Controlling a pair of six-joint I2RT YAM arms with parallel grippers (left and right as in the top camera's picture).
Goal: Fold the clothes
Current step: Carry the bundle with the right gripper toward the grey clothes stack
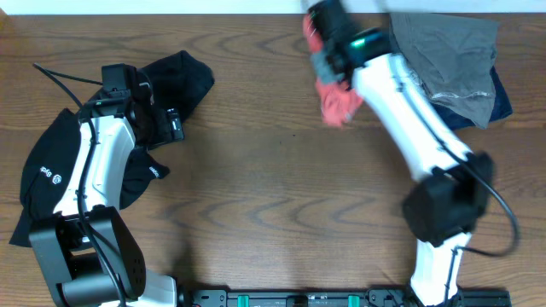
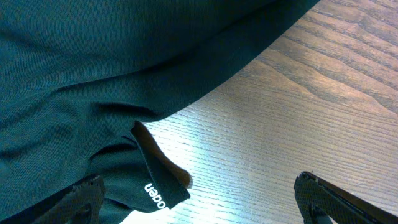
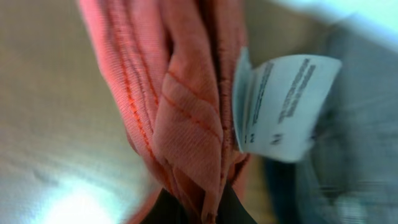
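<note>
Toward far edge of brown wooden table [image 1: 273, 196], right of centre, R gripper [image 3: 189, 214] had jaws pinched on bunched orange-red T-shirt [image 1: 339, 101], white care label [image 3: 283, 106] sticking out. At table's left side, L gripper [image 2: 199, 202] sat w/ jaws spread over crumpled black top [image 1: 47, 141], small white logo [image 1: 49, 176] showing. Garments lay well apart.

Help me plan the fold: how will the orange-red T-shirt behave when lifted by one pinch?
Probably floppy: the orange-red T-shirt hangs bunched in long folds from the right pincer. Likely light, since one pinch point carries it. It may swing or twist rather than hold shape; its care label juts loose.
</note>
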